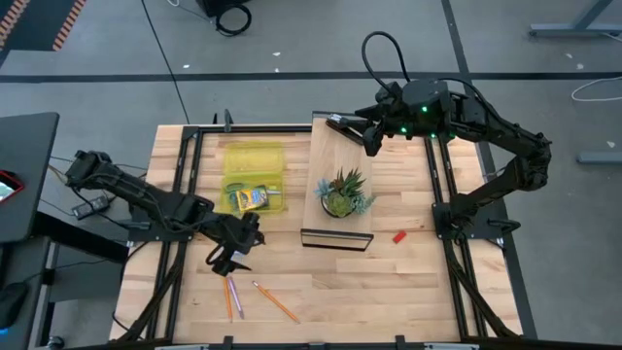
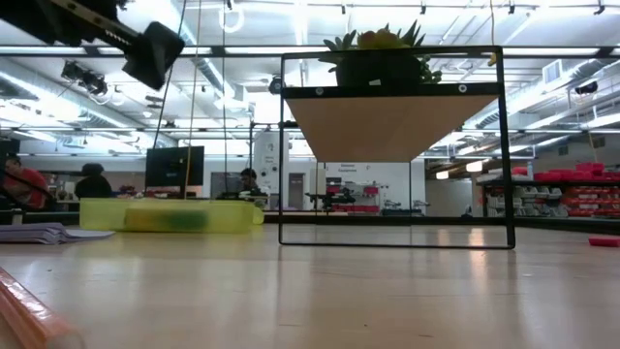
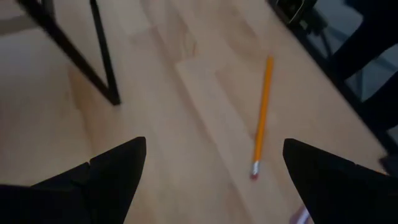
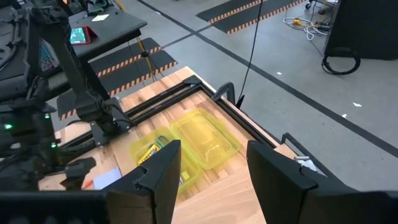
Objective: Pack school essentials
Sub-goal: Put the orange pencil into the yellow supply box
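My left gripper [image 1: 231, 258] [image 3: 214, 146] is open and hovers above the near-left part of the table, touching nothing. An orange pencil [image 3: 262, 118] [image 1: 276, 302] lies flat on the wood just in front of it, beside an orange and a pink pencil [image 1: 233, 297]. The yellow see-through case [image 1: 255, 178] [image 4: 200, 144] lies open, with the yellow-and-green crayon box [image 1: 253, 197] [image 4: 151, 153] in its near half. A pale blue pad [image 4: 109, 179] lies near my left arm. The red block [image 1: 398, 235] rests on the table on the right. My right gripper [image 1: 338, 122] [image 4: 212, 149] is open, high over the far end of the wooden shelf.
A green spiky potted plant [image 1: 342, 193] [image 2: 380, 53] stands on a wooden shelf with a black frame [image 1: 336, 236] [image 2: 397, 145] in the middle of the table. Black rails [image 1: 185, 185] run along the left and right sides. Bare wood lies near the front edge.
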